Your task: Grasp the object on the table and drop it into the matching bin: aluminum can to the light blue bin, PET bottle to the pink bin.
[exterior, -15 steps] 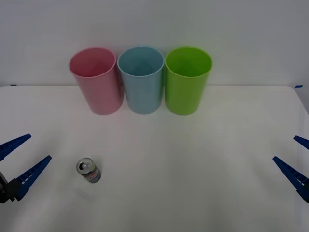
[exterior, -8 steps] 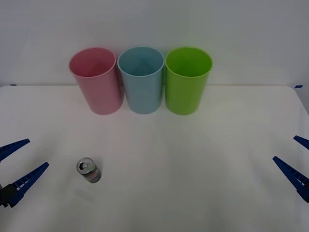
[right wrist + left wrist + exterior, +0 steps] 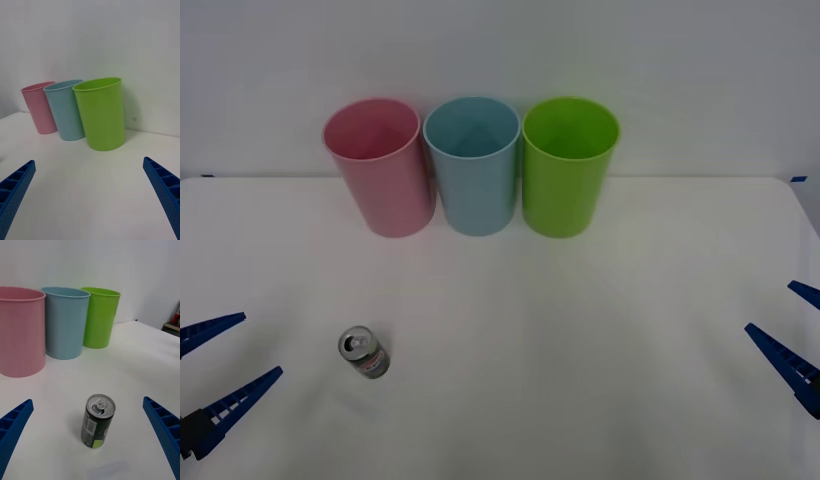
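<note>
Standing upright on the white table (image 3: 580, 330), your aluminum can (image 3: 364, 353) sits at the near left, well apart from the pink bin (image 3: 378, 165) and light blue bin (image 3: 472, 163) at the back. Your left claw (image 3: 215, 385) is spread wide and empty beside the can; your right claw (image 3: 792, 335) waits open at the table's right edge.

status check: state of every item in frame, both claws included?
aluminum can: upright on the table, pull tab up, ungrasped.
pink bin: upright, open top, leftmost in the row.
light blue bin: upright, open top, middle.
lime green bin: upright, open top, rightmost.
left claw: open, near the table's left edge, can ahead between its fingers in the left wrist view.
right claw: open, at the table's right edge, holding nothing.
</note>
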Motion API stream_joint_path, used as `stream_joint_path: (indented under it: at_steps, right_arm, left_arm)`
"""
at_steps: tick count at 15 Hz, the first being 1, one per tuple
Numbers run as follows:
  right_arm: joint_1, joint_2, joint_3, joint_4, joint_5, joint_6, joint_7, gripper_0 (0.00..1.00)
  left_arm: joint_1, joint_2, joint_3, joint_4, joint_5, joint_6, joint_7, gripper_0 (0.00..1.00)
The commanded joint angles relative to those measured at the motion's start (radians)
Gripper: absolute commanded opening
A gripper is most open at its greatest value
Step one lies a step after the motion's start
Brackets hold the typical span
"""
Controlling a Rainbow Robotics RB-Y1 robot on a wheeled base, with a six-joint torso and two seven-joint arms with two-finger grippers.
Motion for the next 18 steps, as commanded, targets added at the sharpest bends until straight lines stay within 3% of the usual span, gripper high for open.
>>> stream_joint_path:
  at_steps: [1, 9, 12, 18]
  right_arm:
    - [0.000, 0.000, 0.000, 0.000, 0.000, 0.000, 0.000, 1.00]
    - [0.000, 0.000, 0.000, 0.000, 0.000, 0.000, 0.000, 1.00]
    - [0.000, 0.000, 0.000, 0.000, 0.000, 0.000, 0.000, 1.00]
    - [0.000, 0.000, 0.000, 0.000, 0.000, 0.000, 0.000, 1.00]
  left_arm:
    - [0.030, 0.005, 0.000, 0.003, -0.001, 0.000, -0.074, 1.00]
    - [0.098, 0.004, -0.008, 0.051, -0.001, 0.008, -0.169, 1.00]
    - [0.085, -0.050, -0.013, 0.071, -0.018, 0.010, -0.173, 1.00]
    - [0.029, -0.151, -0.014, 0.081, -0.142, 0.025, -0.186, 1.00]
